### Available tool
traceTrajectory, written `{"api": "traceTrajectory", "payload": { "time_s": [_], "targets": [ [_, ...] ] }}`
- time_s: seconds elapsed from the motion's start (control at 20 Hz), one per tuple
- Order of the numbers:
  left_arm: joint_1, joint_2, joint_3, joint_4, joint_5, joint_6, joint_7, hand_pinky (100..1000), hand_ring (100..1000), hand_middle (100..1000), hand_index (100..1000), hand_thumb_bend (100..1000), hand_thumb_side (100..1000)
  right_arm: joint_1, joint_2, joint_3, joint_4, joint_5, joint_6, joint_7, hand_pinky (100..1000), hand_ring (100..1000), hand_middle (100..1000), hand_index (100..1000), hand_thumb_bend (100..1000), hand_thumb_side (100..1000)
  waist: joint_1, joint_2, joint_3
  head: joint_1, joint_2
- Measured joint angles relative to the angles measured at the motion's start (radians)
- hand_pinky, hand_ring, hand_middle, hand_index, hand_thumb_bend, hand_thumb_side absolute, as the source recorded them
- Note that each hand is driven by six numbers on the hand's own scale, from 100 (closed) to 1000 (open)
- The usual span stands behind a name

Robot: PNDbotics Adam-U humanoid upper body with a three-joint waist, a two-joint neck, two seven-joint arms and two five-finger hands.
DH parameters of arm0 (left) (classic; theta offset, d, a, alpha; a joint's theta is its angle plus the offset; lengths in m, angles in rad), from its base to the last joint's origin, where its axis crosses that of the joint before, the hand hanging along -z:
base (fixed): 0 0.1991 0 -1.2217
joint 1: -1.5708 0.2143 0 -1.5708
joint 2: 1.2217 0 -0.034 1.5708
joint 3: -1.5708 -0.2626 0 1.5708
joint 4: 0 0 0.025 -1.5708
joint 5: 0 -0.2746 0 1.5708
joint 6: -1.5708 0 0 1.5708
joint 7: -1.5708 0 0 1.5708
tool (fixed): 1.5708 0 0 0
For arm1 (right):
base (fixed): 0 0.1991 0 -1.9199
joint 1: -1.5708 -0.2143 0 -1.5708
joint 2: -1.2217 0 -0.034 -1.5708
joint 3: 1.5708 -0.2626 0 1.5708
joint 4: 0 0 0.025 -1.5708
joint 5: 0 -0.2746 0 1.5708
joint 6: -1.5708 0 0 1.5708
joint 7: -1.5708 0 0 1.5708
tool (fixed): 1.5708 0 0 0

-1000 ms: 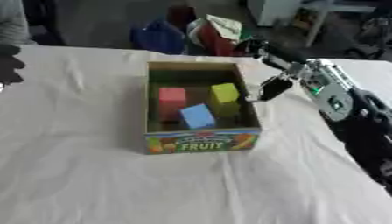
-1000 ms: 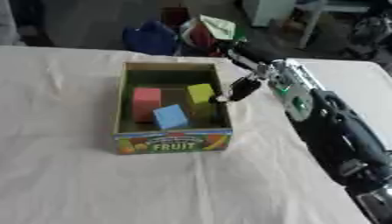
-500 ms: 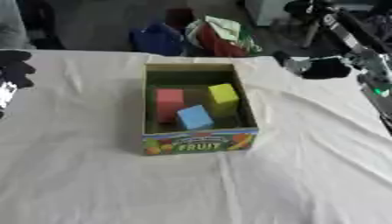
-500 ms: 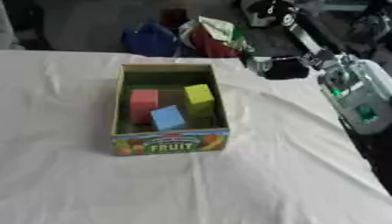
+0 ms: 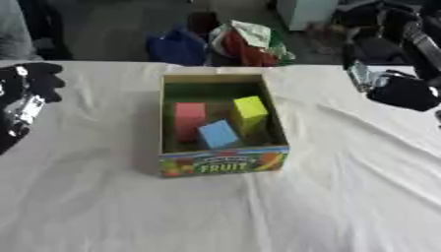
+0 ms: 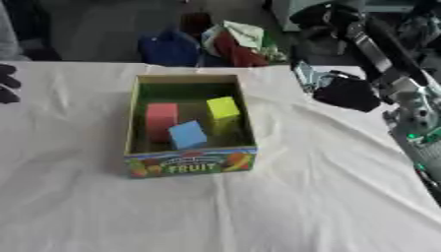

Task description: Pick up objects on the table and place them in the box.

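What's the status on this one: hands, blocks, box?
Right hand off to the box's right, holding nothing. Left hand at left edge. Red, yellow, blue blocks in box. Nothing in the way.

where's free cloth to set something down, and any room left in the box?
Bare cloth: the wide strip in front of the box, and the stretch between the box and the right hand. Left of the box is free up to the left hand. Inside, the red block, blue block and yellow block crowd the floor.
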Motion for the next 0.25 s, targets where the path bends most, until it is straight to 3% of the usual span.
{"api": "traceTrajectory", "payload": {
  "time_s": [0.25],
  "targets": [
    [-0.026, -0.016, -0.03, 0.0, -0.04, -0.001, -0.007, 676, 619, 646, 825, 216, 930, -0.003, 0.001, 0.051, -0.04, -0.033, 0.018, 0.049, 719, 800, 740, 511, 100, 538, -0.001, -0.002, 0.005, 0.0, 0.0]
  ]
}}
